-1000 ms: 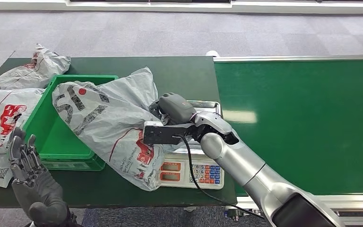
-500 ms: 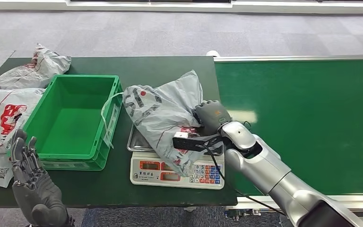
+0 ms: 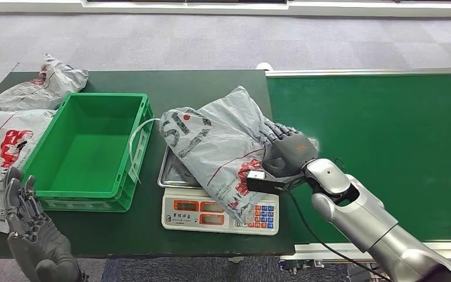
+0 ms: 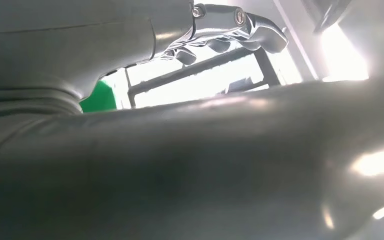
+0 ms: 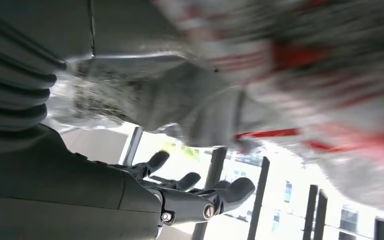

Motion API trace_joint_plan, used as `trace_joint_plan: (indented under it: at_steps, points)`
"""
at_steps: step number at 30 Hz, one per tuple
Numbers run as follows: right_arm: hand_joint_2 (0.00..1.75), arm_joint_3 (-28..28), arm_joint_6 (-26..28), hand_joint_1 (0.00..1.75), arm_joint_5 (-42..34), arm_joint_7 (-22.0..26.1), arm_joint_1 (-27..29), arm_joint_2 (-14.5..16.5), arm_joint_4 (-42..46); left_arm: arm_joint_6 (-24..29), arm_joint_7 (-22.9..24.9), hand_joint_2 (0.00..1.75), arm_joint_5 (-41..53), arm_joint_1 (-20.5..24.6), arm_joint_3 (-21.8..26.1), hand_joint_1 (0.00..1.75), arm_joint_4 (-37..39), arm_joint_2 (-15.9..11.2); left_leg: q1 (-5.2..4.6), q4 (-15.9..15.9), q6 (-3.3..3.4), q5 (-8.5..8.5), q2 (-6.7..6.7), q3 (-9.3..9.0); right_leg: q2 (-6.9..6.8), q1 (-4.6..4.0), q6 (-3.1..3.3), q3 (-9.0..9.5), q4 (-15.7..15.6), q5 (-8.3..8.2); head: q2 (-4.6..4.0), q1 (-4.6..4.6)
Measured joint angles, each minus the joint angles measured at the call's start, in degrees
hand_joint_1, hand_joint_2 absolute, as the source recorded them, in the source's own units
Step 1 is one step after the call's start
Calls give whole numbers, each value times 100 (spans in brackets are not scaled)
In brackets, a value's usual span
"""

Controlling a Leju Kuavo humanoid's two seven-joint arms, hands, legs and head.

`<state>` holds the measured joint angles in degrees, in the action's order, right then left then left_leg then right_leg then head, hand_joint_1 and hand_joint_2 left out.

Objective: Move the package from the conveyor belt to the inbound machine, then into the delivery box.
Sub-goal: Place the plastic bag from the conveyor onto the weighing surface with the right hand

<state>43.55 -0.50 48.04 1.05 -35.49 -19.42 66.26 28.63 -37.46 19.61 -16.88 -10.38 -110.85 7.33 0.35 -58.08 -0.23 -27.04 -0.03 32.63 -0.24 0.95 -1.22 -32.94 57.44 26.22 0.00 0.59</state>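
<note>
A grey plastic mail package (image 3: 217, 147) with red and black print lies across the weighing scale (image 3: 211, 212) on the dark green table, and its near end covers part of the keypad. My right hand (image 3: 288, 150) is at the package's right edge with its fingers spread and nothing held. In the right wrist view the fingers (image 5: 200, 195) are apart and the package (image 5: 305, 75) lies beside them. The green delivery box (image 3: 88, 153) stands left of the scale with nothing in it. My left hand (image 3: 32, 235) is raised at the table's near left corner, fingers apart and holding nothing.
The green conveyor belt (image 3: 387, 147) runs along the right of the table. Three more grey packages (image 3: 41, 85) (image 3: 3, 147) lie left of the box. A white strap (image 3: 134, 147) hangs over the box's right wall.
My right hand carried the package from over the green box rightward onto the scale and then let it go, and its fingers are now spread. My left hand dropped slightly.
</note>
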Motion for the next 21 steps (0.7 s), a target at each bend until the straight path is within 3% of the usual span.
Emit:
trace_joint_plan:
  at_steps: [5,9,17,21]
  points:
    - [0,-405,89,0,-155,52,376,-407,608,365,-110,0,-117,-16,-3,0,57,20,-2,-1,4,-3,0,2,0,1,-1,-1,-4,1,0,0]
    - [0,-782,528,0,-196,341,742,-652,1146,436,-214,0,-404,0,-32,0,123,26,-2,-1,4,-4,1,6,-1,1,-1,-4,-4,1,0,0]
    - [0,-1441,1558,0,20,921,1369,-685,2184,310,-271,0,-594,182,-146,0,280,-16,-1,0,3,-4,3,6,0,-1,-1,-5,-3,1,0,0]
    - [0,-1783,1919,0,123,989,1789,-684,2729,282,44,0,231,338,-164,0,364,-49,-1,-1,4,-3,-3,5,-5,0,-1,-5,-4,1,0,0]
